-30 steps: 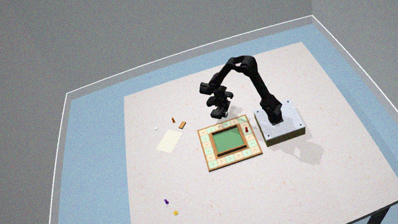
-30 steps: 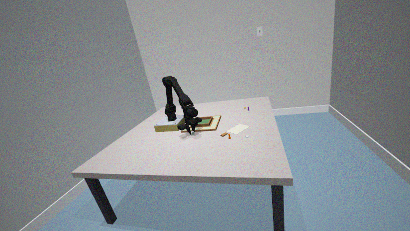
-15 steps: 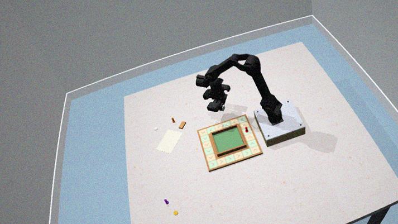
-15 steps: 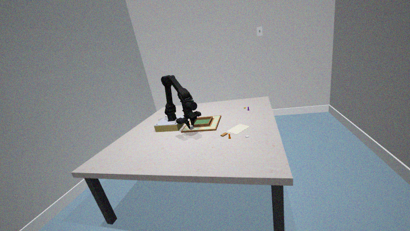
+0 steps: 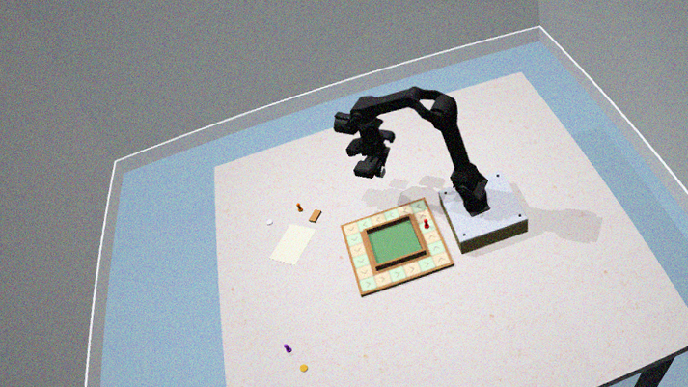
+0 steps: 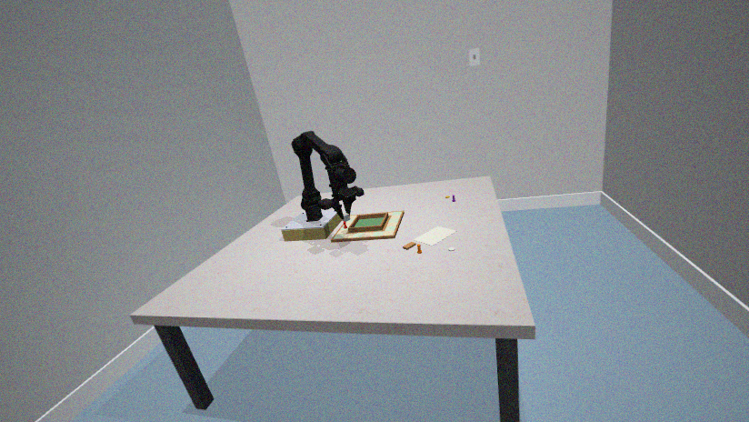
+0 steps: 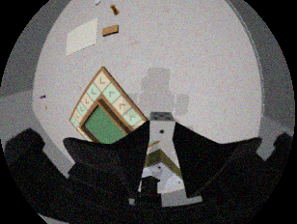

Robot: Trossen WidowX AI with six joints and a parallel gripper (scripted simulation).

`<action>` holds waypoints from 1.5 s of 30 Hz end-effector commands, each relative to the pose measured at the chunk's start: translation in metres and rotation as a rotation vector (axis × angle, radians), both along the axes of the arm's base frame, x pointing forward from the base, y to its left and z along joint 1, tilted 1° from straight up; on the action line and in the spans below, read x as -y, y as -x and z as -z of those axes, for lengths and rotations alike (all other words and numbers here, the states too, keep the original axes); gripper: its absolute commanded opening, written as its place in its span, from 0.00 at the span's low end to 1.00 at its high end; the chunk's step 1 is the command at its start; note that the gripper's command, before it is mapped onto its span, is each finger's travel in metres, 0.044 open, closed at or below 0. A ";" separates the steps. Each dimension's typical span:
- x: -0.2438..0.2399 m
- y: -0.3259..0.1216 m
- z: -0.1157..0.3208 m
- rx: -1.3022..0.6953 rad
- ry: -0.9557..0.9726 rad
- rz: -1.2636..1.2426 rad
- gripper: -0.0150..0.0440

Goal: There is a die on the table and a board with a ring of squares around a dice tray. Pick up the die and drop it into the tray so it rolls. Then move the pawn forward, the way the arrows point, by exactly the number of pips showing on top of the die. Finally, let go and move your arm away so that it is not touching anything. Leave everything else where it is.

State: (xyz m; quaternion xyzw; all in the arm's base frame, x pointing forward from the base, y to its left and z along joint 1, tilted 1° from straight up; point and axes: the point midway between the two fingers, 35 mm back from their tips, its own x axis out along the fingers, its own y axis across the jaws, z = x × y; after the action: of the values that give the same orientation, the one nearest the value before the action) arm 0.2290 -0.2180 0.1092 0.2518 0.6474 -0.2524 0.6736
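Note:
My gripper (image 5: 382, 171) (image 6: 346, 216) (image 7: 160, 124) is shut on the white die, holding it above the table beyond the board's corner. The die (image 7: 161, 124) shows a single pip on its broad face in the wrist view. The board (image 5: 397, 273) (image 6: 390, 230) (image 7: 111, 93) lies flat, with arrowed squares around the dice tray. The tray (image 5: 396, 240) (image 6: 369, 222) (image 7: 102, 125) has a green floor and brown walls and looks empty. The red pawn (image 5: 426, 223) (image 6: 344, 225) stands upright on the board's side nearest the arm base, where arrows point up in the top view.
An orange pawn (image 5: 300, 207) (image 6: 419, 248), a brown block (image 5: 314, 215) (image 7: 110, 30), a white disc (image 5: 269, 221) and a cream sheet (image 5: 292, 244) lie beyond the board. A purple pawn (image 5: 288, 348) and yellow disc (image 5: 303, 368) are farther off. The arm base (image 5: 496, 220) stands beside the board.

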 end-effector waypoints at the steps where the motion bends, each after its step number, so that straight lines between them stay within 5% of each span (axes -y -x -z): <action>1: -0.014 -0.007 0.000 -0.004 0.000 -0.052 0.25; 36: -0.188 -0.044 0.036 -0.002 0.003 -0.622 0.25; 45: -0.194 -0.045 0.041 0.109 0.047 -0.642 0.25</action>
State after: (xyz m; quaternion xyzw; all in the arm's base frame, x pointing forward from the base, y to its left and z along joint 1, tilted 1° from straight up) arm 0.2745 -0.0259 0.0703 0.0338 0.6750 -0.0282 0.7365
